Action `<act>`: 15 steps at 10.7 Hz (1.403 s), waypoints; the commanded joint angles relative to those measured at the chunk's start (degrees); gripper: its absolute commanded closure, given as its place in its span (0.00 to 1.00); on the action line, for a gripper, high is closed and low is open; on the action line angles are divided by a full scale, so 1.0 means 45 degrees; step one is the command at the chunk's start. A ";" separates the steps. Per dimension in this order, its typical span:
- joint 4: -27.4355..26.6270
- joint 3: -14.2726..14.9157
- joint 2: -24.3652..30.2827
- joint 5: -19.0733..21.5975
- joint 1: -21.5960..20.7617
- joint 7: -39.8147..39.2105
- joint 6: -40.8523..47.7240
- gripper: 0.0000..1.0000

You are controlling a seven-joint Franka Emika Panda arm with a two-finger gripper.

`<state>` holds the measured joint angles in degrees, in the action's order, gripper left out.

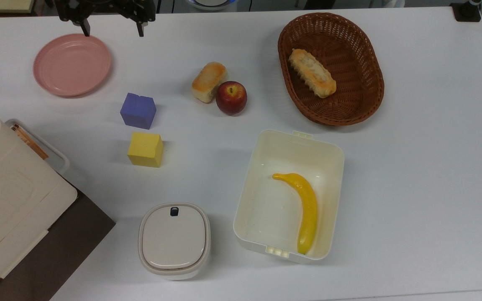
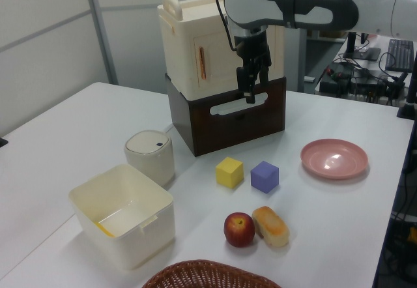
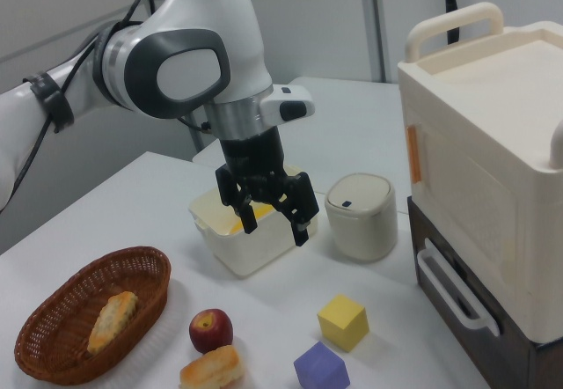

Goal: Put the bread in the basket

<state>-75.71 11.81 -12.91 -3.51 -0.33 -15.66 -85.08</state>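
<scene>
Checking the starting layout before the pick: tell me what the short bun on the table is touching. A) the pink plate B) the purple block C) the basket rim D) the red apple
D: in the top view the bun lies right against the apple, well apart from the purple block, the pink plate and the basket.

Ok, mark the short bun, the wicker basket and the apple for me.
bread (image 1: 209, 81), top view, on its browned top.
basket (image 1: 368, 50), top view, on the inner woven wall.
apple (image 1: 231, 97), top view, on its red skin beside the stem.
</scene>
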 commanded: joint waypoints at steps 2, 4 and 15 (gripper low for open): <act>-0.0500 0.0227 0.0388 0.0252 -0.0259 -0.0308 -0.0312 0.00; -0.0519 0.0207 0.0388 0.0252 -0.0259 -0.0308 -0.0312 0.00; -0.0713 -0.0239 0.0174 0.0291 -0.0434 -0.0816 -0.0312 0.00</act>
<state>-76.01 11.75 -13.10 -3.45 -1.03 -18.34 -85.08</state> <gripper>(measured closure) 0.000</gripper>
